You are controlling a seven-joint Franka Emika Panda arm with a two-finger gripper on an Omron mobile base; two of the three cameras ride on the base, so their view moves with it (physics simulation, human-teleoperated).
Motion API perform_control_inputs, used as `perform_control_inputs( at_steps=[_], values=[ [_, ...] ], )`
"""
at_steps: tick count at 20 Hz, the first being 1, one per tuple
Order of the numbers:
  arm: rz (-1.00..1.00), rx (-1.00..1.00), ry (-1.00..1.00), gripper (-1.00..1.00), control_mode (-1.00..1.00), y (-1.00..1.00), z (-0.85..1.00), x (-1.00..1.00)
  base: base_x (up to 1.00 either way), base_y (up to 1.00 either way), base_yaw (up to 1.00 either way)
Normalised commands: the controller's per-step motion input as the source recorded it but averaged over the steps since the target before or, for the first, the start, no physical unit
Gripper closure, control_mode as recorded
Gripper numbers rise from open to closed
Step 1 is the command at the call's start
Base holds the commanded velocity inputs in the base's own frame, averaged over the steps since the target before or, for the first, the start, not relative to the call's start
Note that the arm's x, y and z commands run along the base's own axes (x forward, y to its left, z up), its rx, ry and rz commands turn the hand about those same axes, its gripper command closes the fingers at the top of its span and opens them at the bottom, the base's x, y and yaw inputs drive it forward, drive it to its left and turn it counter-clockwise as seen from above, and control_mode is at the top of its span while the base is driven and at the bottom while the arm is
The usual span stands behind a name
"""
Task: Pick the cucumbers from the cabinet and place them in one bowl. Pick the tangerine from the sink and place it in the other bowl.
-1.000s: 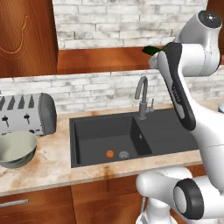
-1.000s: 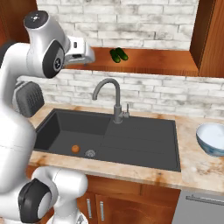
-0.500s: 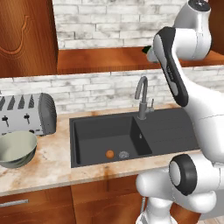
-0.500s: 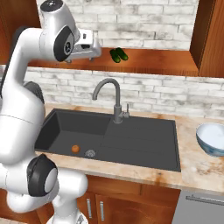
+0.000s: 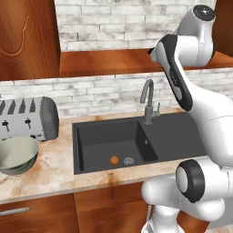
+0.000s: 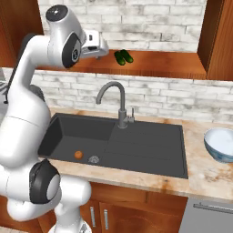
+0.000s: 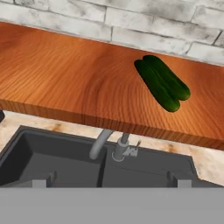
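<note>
Starting from the left base view, the tangerine (image 5: 114, 160) lies on the sink (image 5: 104, 136) floor by the drain; the arm hides the shelf's right part. From the right base view, the gripper (image 6: 101, 48), jaws apart and empty, hangs near the cucumbers (image 6: 123, 57), to their left. From the hand view, both cucumbers (image 7: 162, 82) lie touching, long axes eleven-to-five, at one o'clock.

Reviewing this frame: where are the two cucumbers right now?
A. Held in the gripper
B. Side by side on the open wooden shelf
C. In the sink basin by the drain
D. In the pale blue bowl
B: the cucumbers lie touching side by side on the cabinet shelf, above the tap.
</note>
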Motion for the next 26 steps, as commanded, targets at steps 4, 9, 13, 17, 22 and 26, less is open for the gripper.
perform_control_inputs(
  at_steps=[4, 9, 13, 17, 22, 26],
  values=[
    [0.00, -0.01, -0.08, -1.00, -1.00, -0.24, 0.00, 0.37, 0.00, 0.00, 0.00],
    [0.00, 0.00, -0.07, -1.00, -1.00, -0.33, 0.00, 0.45, 0.00, 0.00, 0.00],
    [0.00, 0.00, 0.06, -1.00, -1.00, -0.24, 0.14, 0.38, 0.00, 0.00, 0.00],
    [0.00, 0.00, 0.11, -1.00, -1.00, -0.13, 0.00, 0.25, 0.00, 0.00, 0.00],
    [0.00, 0.00, 0.04, -1.00, -1.00, -0.10, -0.02, 0.20, 0.00, 0.00, 0.00],
    [0.00, 0.00, -0.02, -1.00, -1.00, -0.09, -0.22, 0.25, 0.00, 0.00, 0.00]
  ],
)
